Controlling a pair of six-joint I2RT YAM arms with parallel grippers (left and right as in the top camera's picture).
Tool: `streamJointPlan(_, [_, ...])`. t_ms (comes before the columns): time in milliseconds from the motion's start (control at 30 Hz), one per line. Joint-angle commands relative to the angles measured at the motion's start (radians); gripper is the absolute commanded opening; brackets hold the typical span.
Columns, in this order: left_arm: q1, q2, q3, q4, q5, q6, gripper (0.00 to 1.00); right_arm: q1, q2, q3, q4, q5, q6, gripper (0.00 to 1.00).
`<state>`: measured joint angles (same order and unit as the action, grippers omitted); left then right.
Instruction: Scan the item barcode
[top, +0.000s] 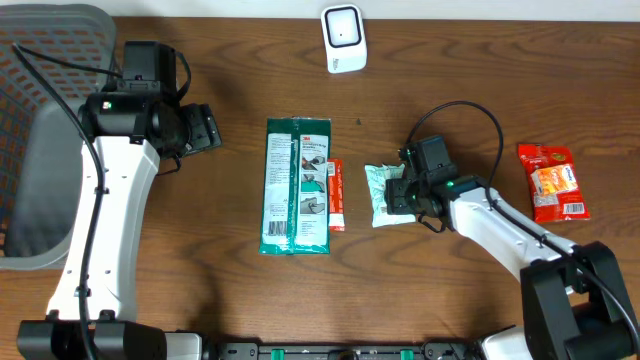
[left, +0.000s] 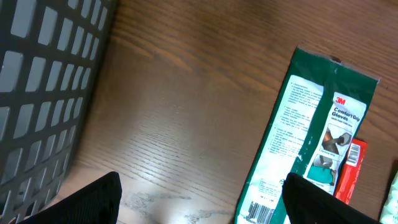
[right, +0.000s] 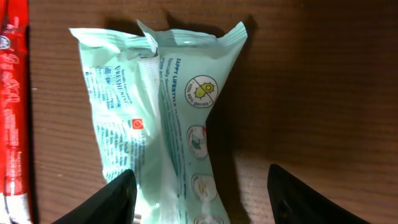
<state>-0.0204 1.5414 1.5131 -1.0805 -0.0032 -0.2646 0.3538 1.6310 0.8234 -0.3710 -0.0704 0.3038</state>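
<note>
Right gripper (right: 202, 199), fingers spread, straddles the mint-green plastic "Zappy Lifestyle" sachet (right: 168, 106). Left gripper (left: 202, 205), fingers apart, hovers over open wooden table (left: 186, 93) beside the green 3M "Comfort Grip Gloves" packet (left: 311, 130).

We see the scanner (top: 343, 38) at the top centre of the overhead frame, near the far edge of the table (top: 250, 300). In the middle lies the glove pack (top: 296, 186), set lengthwise up and down the frame. A stick packet (top: 336, 196) lies along its right edge, touching it. Just right of that lies the wipes pouch (top: 379, 195). The snack bag (top: 553, 181) lies well apart at the right, and the basket (top: 40, 150) stands at the far left edge.
</note>
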Motion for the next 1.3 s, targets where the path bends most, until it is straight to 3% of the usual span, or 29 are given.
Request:
streamJointPlan(0, [0.004,-0.003,0.01,-0.004,-0.009,0.002,0.83,-0.022,0.042,-0.008,0.037,-0.035,-0.008,0.61])
streamJointPlan(100, [0.004,-0.003,0.01,-0.004,-0.009,0.002,0.83,-0.05,0.066,-0.008,0.094,-0.198,-0.089,0.61])
streamJointPlan(233, [0.004,-0.003,0.01,-0.004,-0.009,0.002,0.83,-0.068,0.069,-0.008,0.09,-0.222,-0.097,0.61])
streamJointPlan(400, [0.004,-0.003,0.01,-0.004,-0.009,0.002,0.83,-0.073,0.069,-0.008,0.075,-0.22,-0.089,0.46])
streamJointPlan(500, [0.004,-0.003,0.01,-0.004,-0.009,0.002,0.83,-0.093,0.069,-0.008,0.071,-0.22,-0.026,0.43])
streamJointPlan(867, [0.004,-0.003,0.01,-0.004,-0.009,0.002,0.83,-0.159,0.069,-0.008,0.076,-0.336,-0.002,0.43])
streamJointPlan(1267, [0.004,-0.003,0.01,-0.004,-0.009,0.002,0.83,-0.142,0.071,-0.035,0.106,-0.301,-0.002,0.4])
